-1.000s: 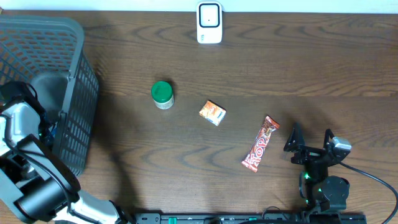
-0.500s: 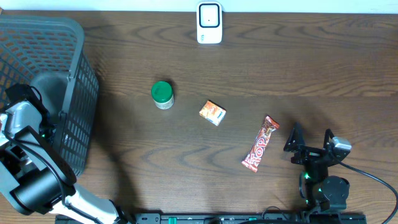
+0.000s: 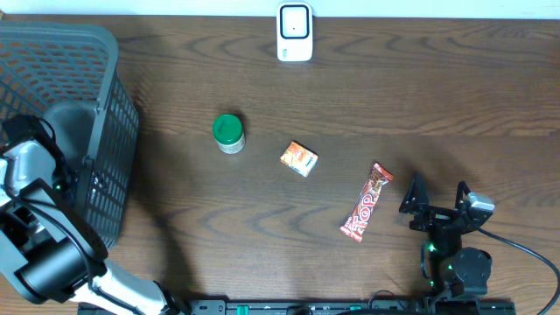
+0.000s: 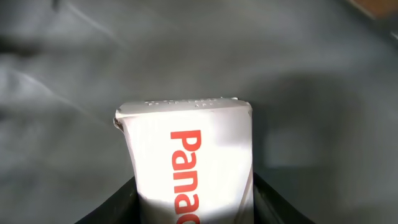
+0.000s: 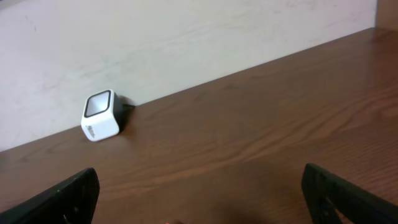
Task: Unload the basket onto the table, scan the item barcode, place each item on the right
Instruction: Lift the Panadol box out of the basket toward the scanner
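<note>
Jaws of the left gripper [image 4: 194, 188] are pressing against both long sides of a white box [image 4: 186, 143] with red lettering, closed about halfway down onto its width and gripping its lower part, while the sealed top end is pointing toward 12 o'clock in the left wrist view. Box and gripper are sitting low inside the grey mesh basket [image 3: 114, 131], which is occupying the 9 o'clock edge of the wooden table [image 3: 394, 87]; a smooth grey surface [image 4: 62, 93] is filling the view behind the box, and whether the box is touching it cannot be told. Just right of the basket, toward 10 o'clock from the table's middle, a green-lidded jar [image 3: 227, 131] is standing upright. Near the middle, a small orange packet [image 3: 299, 158] is lying flat. At 12 o'clock, against the far edge, the white scanner [image 3: 295, 32] is standing with its window facing up. Toward 4 o'clock, a red-and-white snack bar [image 3: 367, 202] is lying aslant. At 5 o'clock, just right of the bar and apart from it, the right gripper [image 3: 436, 201] is resting with its jaws spread fully wide, holding nothing, and facing the scanner across the table.
</note>
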`<state>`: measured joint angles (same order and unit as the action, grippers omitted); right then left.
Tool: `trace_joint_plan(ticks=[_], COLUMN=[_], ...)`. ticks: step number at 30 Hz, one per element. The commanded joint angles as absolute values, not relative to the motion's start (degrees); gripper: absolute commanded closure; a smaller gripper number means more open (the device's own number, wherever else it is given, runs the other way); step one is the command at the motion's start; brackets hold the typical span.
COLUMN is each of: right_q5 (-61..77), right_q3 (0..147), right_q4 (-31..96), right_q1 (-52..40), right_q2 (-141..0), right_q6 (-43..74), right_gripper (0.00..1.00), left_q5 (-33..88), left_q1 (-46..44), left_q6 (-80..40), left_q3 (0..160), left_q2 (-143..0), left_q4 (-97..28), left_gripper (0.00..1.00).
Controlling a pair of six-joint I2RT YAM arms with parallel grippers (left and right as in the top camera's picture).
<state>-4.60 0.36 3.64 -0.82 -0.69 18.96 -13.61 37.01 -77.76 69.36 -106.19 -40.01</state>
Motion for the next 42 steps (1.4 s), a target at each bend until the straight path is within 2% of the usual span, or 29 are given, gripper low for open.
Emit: trace_joint_plan(ticks=[1, 16, 22, 26, 33, 38, 42], right_q5=[-4.8, -4.8, -4.8, -4.8, -4.8, -4.8, -4.8], right_q3=[0.3, 0.3, 0.3, 0.3, 0.3, 0.3, 0.3], right_q4=[3.9, 3.9, 3.9, 3.9, 3.9, 3.9, 3.9], right_q1=[-0.4, -0.4, -0.4, -0.4, -0.4, -0.4, -0.4], right_q2=[-0.4, -0.4, -0.4, -0.4, -0.4, -0.4, -0.4], right_q6=[18.4, 18.4, 18.4, 18.4, 18.4, 18.4, 18.4], right_gripper=[0.01, 0.01, 0.01, 0.01, 0.01, 0.01, 0.01], left_q5=[-9.4, -8.6, 9.3, 15.8, 15.8, 12.9, 5.6], left_q1=[36.9, 36.9, 33.1, 25.6, 9.4, -4.6, -13.8], left_q6=[-75.4, -75.7, -76.9, -77.0, -76.6, -73.4, -72.6], left_q3=[72.1, 75.2, 75.2, 75.1, 75.1, 75.1, 75.1], left_q2=[-99.5, -59.9, -54.5, -56.6, -64.2, -72.2, -77.7], left_q4=[-40.2, -36.8, -36.8, -37.9, -43.1, -43.3, -46.5], left_gripper=[0.56, 0.55, 0.55, 0.55, 0.54, 0.55, 0.54])
